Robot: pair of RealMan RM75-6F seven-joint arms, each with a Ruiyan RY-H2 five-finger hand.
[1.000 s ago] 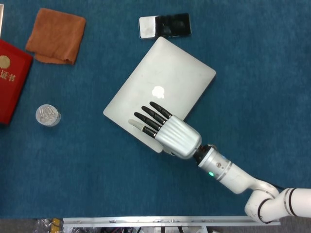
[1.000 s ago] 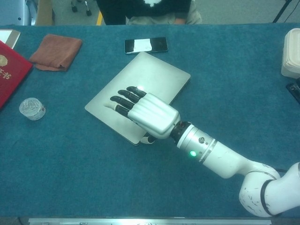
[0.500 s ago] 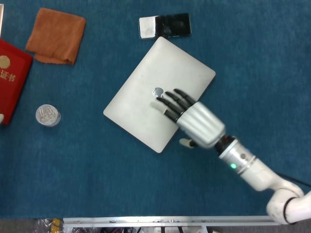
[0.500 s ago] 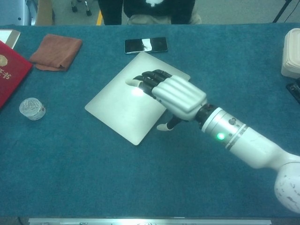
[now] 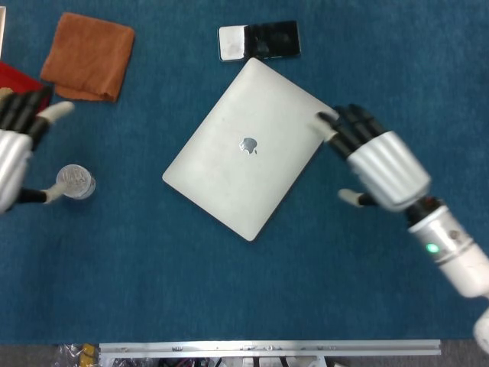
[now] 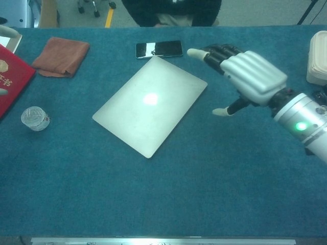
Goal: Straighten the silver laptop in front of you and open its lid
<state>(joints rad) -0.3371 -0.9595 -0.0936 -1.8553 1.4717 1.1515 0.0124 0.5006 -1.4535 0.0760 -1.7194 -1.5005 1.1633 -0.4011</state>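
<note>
Two hands show in the head view. The silver laptop lies closed and skewed on the blue tabletop, one corner pointing up toward the black phone just beyond it. The right hand sits at the laptop's right corner, dark fingers loosely extended with their tips well above that corner, not touching it. It holds nothing. The left hand enters at the left edge, fingers spread and empty, close to a small clear lidded jar, with an orange cloth and a red booklet nearby.

From the chest view, the right hand looks raised above the tabletop beside the laptop's far right corner, thumb hanging down and apart from the lid. The left hand is barely seen here.

Withdrawing the right hand from the laptop seems the step in hand, though the lid is not yet squared or lifted. Next, the right hand likely moves further away to the right, leaving the laptop as it lies.
</note>
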